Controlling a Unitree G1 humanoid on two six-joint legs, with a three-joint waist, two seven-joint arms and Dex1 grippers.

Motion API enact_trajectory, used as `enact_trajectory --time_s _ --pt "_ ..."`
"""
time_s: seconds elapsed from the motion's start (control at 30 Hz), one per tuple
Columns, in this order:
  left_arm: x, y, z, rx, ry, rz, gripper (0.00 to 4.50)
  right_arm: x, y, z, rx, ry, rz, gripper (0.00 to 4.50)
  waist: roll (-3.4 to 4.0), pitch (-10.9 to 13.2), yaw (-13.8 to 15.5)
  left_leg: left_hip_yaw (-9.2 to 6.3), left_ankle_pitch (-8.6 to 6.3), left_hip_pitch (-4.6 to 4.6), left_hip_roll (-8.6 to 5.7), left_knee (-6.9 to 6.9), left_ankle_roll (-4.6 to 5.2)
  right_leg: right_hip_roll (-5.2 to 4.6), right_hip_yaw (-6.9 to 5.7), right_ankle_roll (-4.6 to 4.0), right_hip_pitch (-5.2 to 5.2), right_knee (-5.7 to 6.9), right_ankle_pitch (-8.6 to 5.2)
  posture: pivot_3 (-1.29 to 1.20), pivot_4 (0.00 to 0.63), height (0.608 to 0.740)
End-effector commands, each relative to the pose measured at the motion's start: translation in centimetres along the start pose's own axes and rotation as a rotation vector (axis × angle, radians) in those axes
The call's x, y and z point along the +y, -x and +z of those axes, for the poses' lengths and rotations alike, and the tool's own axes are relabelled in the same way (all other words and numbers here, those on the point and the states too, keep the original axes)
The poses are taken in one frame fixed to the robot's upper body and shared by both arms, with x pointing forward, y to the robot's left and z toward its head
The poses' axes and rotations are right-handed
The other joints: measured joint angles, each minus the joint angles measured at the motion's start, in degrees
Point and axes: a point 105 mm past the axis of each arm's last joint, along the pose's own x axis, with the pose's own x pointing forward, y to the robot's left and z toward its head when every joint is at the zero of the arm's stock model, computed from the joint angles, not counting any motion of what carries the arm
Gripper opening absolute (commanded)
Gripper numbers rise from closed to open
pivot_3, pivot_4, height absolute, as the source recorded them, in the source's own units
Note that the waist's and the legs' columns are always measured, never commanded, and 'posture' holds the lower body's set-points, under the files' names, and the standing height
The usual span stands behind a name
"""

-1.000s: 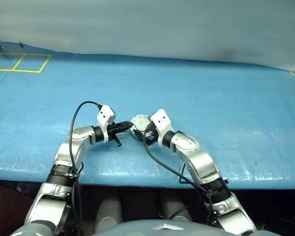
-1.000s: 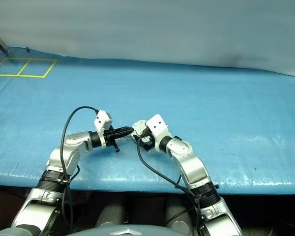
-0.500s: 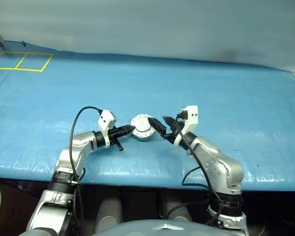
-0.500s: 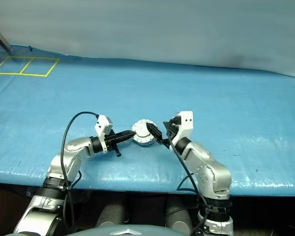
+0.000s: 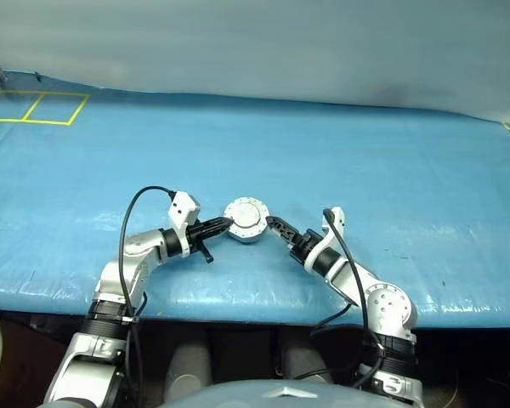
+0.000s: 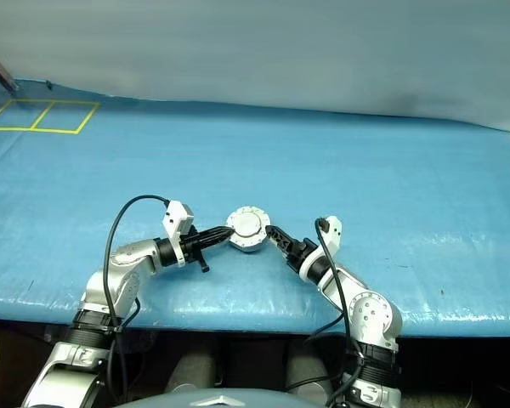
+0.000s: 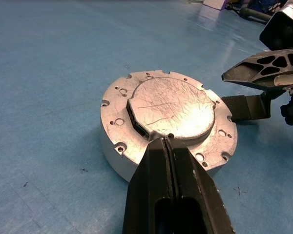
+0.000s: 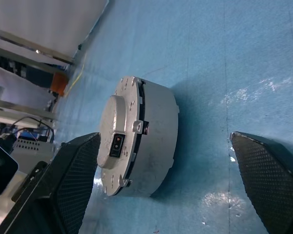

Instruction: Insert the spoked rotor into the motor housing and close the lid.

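On blue sheet [image 5: 391, 170], lidded motor housing [image 5: 245, 220] faces up.

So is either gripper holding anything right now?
No. The left gripper is shut at the lid's edge, clamping nothing; the right gripper is open beside the motor housing.

One motor housing [image 5: 244, 223] sits on one blue-covered bench [image 5: 391, 178], with one lid [image 7: 172, 107] closed on top. Two grippers flank it: the left gripper [image 5: 224, 224] and the right gripper [image 5: 274, 225].
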Motion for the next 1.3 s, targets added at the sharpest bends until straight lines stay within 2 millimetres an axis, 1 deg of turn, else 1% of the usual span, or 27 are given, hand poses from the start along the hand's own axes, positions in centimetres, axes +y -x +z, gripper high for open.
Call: enact_trajectory --time_s 0.03,0.27,0.37,0.57,0.83,0.97,1.13,1.3 --pt "-0.2 0.1 -0.8 0.034 0.000 0.001 0.00 2.2 -1.9 -0.8 0.008 -0.072 0.096 4.48 0.00 0.00 -0.10 -0.01 0.00 0.00 0.00 0.00 0.00 0.00 0.00 0.00 0.00 0.00 0.00 0.00 0.150 0.740" --pt "-0.1 0.2 -0.8 0.037 -0.010 0.013 0.00 2.9 -3.0 -1.8 0.048 -0.080 0.129 4.48 0.01 -0.01 -0.22 -0.02 0.00 -0.01 0.00 -0.03 0.00 0.00 -0.01 0.00 0.00 -0.01 0.00 0.00 0.150 0.740" --pt "0.0 0.2 -0.8 0.039 -0.013 0.016 0.00 3.0 -2.9 -1.7 0.039 -0.103 0.150 3.88 0.01 -0.01 -0.20 -0.02 0.00 -0.01 0.00 -0.03 0.00 0.00 -0.01 0.00 0.00 -0.01 0.00 0.00 0.150 0.740" --pt "0.0 0.3 -1.0 0.049 -0.016 0.017 0.00 3.2 -2.7 -1.4 0.023 -0.132 0.171 1.96 0.06 0.00 -0.18 -0.02 0.00 -0.04 -0.01 -0.05 0.00 0.00 -0.01 0.00 -0.02 -0.02 0.00 0.00 0.150 0.740" --pt "-0.1 0.3 -1.1 0.056 -0.021 0.016 0.00 2.9 -2.7 -1.5 0.026 -0.133 0.150 1.96 0.07 0.00 -0.03 -0.05 0.00 -0.08 -0.01 -0.06 0.00 0.00 -0.04 0.00 -0.01 -0.10 0.00 0.00 0.150 0.740" --pt "0.0 0.3 -1.0 0.048 -0.022 0.019 0.00 2.6 -2.8 -1.5 0.023 -0.143 0.138 1.20 0.09 -0.01 -0.04 -0.05 0.00 -0.07 0.00 -0.10 0.00 0.00 -0.05 0.00 0.00 -0.15 0.00 0.00 0.150 0.740" --pt "0.4 0.2 0.8 -0.075 0.067 0.049 0.00 3.3 -2.5 -0.6 -0.028 -0.163 0.167 1.19 0.12 0.02 -0.03 -0.05 0.00 -0.14 0.00 -0.10 0.00 0.00 -0.05 0.07 0.03 -0.32 0.05 0.00 0.150 0.740" --pt "0.5 0.2 1.7 -0.152 0.156 0.053 0.00 3.6 -2.1 0.4 -0.079 -0.181 0.173 1.19 0.18 0.07 -0.14 -0.06 0.00 -0.35 -0.02 -0.13 0.01 0.01 -0.05 0.19 -0.04 -0.50 0.13 0.00 0.150 0.740"
